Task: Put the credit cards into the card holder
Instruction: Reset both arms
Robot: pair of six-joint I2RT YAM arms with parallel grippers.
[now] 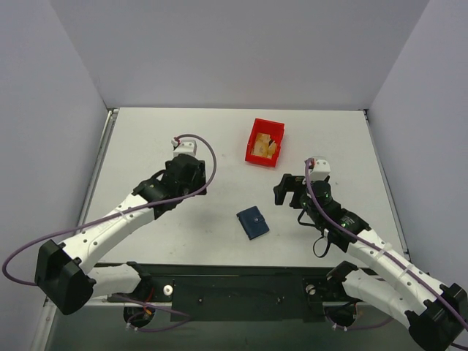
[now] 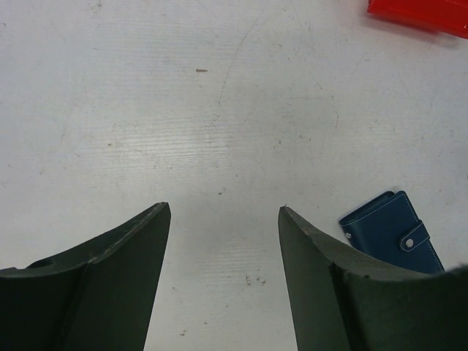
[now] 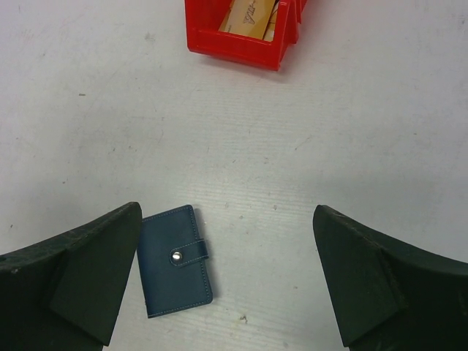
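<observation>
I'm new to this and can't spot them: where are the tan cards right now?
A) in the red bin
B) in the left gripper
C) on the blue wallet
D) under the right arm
A: the credit cards sit inside the red bin, apart from the closed card holder.

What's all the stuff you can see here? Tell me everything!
card holder: one, navy blue, snapped shut, flat on the table between the arms
red bin: one, red, farther back on the table
credit cards: tan-gold, inside the red bin; number hard to tell
table: one, white
left gripper: one, black, open, holding nothing
right gripper: one, black, open, above the table near the card holder
</observation>
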